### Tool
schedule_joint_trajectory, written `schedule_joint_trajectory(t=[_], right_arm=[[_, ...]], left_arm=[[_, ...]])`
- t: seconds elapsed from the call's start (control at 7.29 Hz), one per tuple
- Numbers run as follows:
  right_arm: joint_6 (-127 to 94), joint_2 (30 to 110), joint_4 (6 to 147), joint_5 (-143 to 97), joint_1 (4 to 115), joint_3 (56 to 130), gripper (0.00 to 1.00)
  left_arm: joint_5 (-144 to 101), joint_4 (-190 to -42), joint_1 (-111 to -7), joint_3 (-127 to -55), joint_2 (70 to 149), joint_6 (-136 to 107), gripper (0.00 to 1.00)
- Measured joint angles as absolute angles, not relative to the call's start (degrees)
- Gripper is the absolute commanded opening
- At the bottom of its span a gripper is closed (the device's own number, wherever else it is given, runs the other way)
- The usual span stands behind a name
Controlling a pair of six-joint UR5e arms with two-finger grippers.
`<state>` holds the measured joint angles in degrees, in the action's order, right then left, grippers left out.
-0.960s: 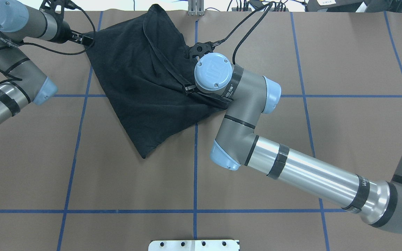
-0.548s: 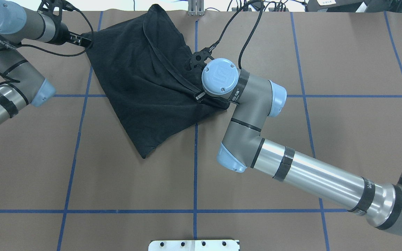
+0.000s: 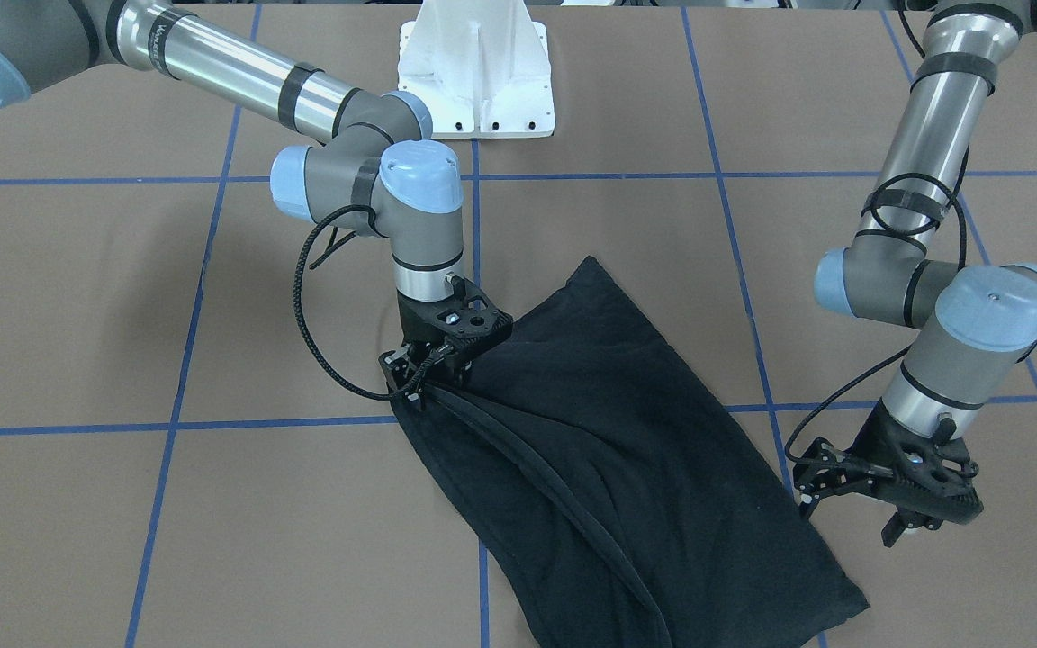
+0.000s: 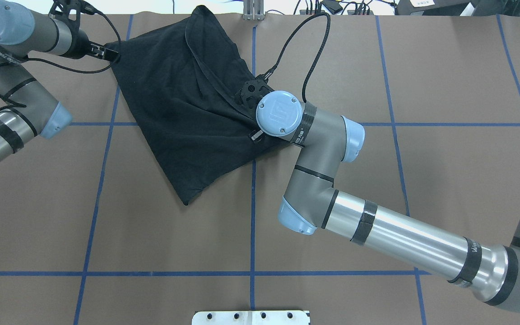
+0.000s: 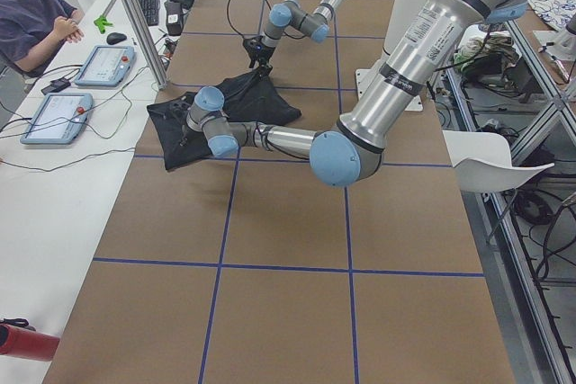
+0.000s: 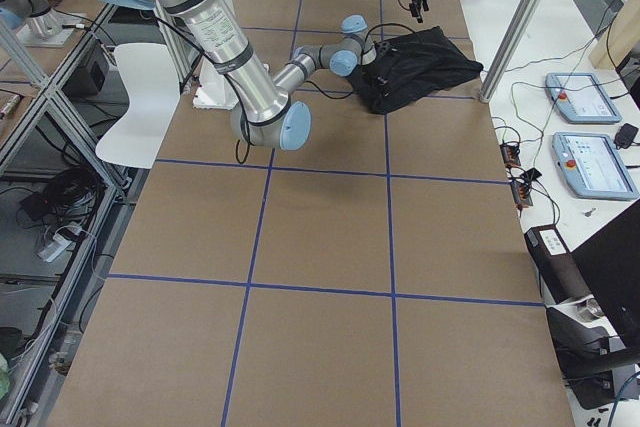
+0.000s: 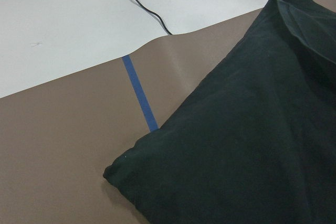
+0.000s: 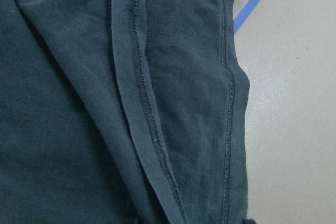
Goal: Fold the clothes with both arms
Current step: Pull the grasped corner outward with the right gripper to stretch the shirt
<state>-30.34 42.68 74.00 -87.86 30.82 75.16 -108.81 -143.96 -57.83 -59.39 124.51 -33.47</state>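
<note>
Brown taped table (image 3: 77, 315), white pedestal (image 3: 473, 72) behind: right hand (image 3: 428, 376) closing on T-shirt (image 3: 626, 450); left hand (image 4: 110, 52) beside it, grip unclear.

A brown table (image 4: 151, 234) gridded with blue tape (image 4: 252, 225) carries a bunched black T-shirt (image 4: 183, 113) and a white base (image 3: 475, 72).

Overhead camera is fixed high behind the white pedestal (image 4: 251, 318), looking forward and down on the table (image 4: 160, 234). Front camera faces it from across, aimed steeply down. Both cover the T-shirt (image 4: 174, 113). Two end cameras stand well back at opposite ends, looking along the table. Both wrist cameras sit close over the T-shirt, the left at a corner, the right at a hem.
</note>
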Motion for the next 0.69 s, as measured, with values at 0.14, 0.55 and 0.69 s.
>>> schedule_joint_trajectory(t=[0.14,0.55,0.69], right_arm=[[-30.3,42.7,74.0,-87.8,31.1,75.2,0.15],[-30.2,42.6,73.9,-87.8,31.8,75.1,0.08],[-30.2,42.6,73.9,-87.8,31.8,75.2,0.00]], left_arm=[[-108.8,-144.0,-57.8,-59.4,124.4,-33.5,1.00],[-108.8,-144.0,-57.7,-59.5,124.0,-33.4,1.00],[-108.8,-144.1,-57.7,-59.5,123.9,-33.5,1.00]])
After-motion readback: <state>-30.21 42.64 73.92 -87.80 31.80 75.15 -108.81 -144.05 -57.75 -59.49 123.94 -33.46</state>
